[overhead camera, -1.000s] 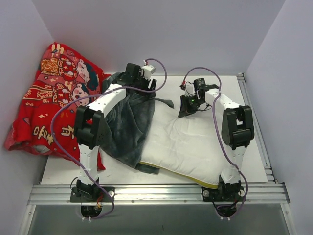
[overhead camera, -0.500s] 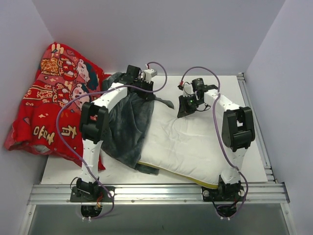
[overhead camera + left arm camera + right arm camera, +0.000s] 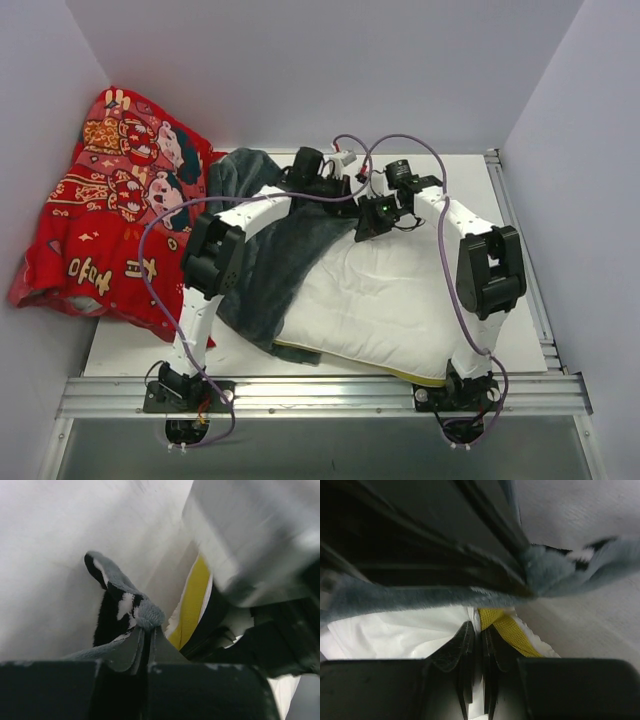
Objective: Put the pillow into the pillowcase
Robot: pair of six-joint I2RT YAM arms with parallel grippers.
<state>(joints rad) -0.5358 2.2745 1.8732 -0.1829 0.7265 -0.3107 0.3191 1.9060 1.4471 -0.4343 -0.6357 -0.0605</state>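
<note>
On the white table (image 3: 515,200) between grey walls (image 3: 300,60), the soft pillow (image 3: 390,300) lies centre, the limp pillowcase (image 3: 280,260) draped over its 9 o'clock side; my left gripper (image 3: 149,630) pinches the case's plush hem, my right gripper (image 3: 476,627) the pillow's yellow-banded 12 o'clock corner, sensible holds, I judge, for floppy goods.

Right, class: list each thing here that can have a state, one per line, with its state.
pillow: lying flat, mostly uncovered.
pillowcase: limp, draped over the pillow's left part.
left gripper: shut on pillowcase edge.
right gripper: shut on pillow edge.
red cloth: crumpled, far left.
</note>
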